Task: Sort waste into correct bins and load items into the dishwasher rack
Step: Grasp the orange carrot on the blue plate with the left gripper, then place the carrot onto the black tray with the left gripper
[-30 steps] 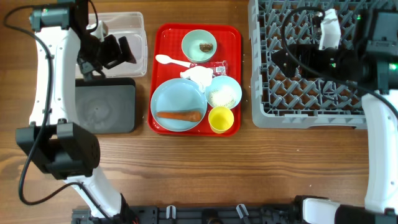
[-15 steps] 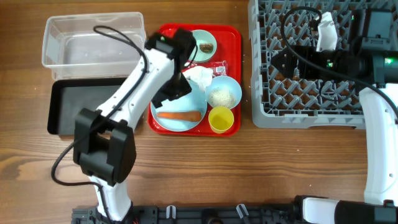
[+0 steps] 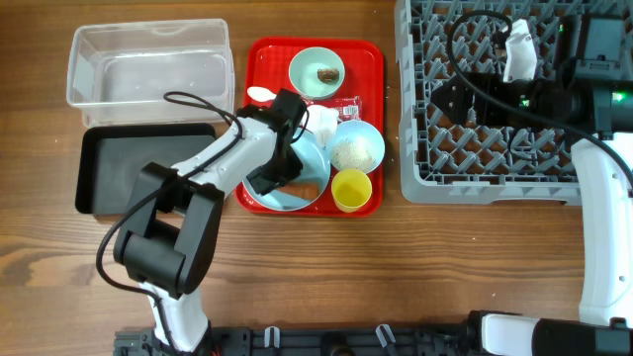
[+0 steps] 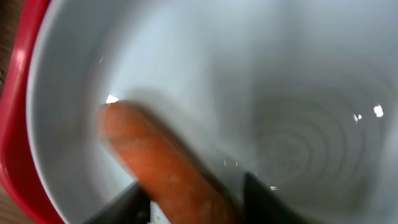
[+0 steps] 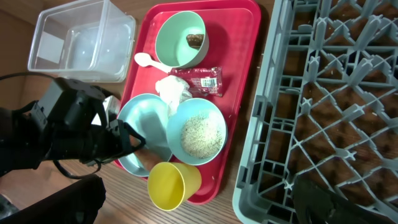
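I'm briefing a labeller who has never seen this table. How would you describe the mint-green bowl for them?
Find the red serving tray mid-table. At its top edge in the overhead view sits the round mint-green bowl. It holds one small brown lump, whereas the pale-blue bowl below holds white rice.

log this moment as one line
left gripper: astride carrot on plate, grip unclear | right gripper: over dishwasher rack, state unclear
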### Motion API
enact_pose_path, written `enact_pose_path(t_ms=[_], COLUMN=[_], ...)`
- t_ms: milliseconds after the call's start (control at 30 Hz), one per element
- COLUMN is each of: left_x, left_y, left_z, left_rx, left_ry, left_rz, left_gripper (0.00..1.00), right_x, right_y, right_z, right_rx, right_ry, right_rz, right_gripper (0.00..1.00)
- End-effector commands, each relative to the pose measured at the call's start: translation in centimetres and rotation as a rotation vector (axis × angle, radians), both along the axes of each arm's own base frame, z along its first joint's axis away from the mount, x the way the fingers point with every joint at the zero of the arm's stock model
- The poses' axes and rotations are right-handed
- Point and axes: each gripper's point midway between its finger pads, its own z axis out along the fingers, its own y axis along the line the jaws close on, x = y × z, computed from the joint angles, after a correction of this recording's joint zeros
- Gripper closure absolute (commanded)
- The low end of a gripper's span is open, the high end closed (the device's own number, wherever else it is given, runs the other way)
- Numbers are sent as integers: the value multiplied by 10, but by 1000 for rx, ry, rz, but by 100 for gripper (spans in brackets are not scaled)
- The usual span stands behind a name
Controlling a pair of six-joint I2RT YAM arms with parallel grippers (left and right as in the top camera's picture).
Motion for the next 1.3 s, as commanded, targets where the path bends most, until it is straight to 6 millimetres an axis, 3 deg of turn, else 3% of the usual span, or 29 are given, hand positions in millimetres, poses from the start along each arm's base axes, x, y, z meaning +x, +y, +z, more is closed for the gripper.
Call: enact_pose_path(t_ms=[0,133,200,333,433,500,600,700,800,900,1033,1133,1200,1267], left_x=[-18,-19,-10,22,43,50,49,44,27,12,-11,-9,-6,-8], left_y=[10,12,11,2,5,32,118,190,269,315,322,310,307,306], left_z=[-15,-11,4,53,110,145,174,173,162,132,80,43,30,26], left_rx=[42,48,49,19,8,57,165,167,169,161,142,88,64,65], left_ry=[56,71,67,3,-46,-63,-65,-36,-19,-20,28,6,-14,-11], left_rz=[-14,-20,-34,-124,-181,-145,33,235,511,716,927,956,959,957], left_gripper=[74,78,80,79,79,79,79,78,79,79,80,79,76,64], right_x=[4,5,6,6,7,8,10,13,14,15,16,16,16,16], right_y=[-2,-6,-6,-6,-6,-6,-6,-7,-7,-7,-7,-7,-7,-7], right_z=[2,0,0,1,1,2,3,5,6,6,7,7,7,7], right_rx=[-1,-22,-22,-22,-22,-22,-23,-24,-24,-24,-11,-11,-11,-11], right_ry=[0,2,-2,-5,-8,-12,-25,-41,-48,-50,-46,-46,-45,-43], right_rz=[-14,-29,-29,-29,-29,-29,-29,-29,-30,-30,-49,-50,-49,-49], right_gripper=[0,0,0,0,0,0,0,0,0,0,0,0,0,0])
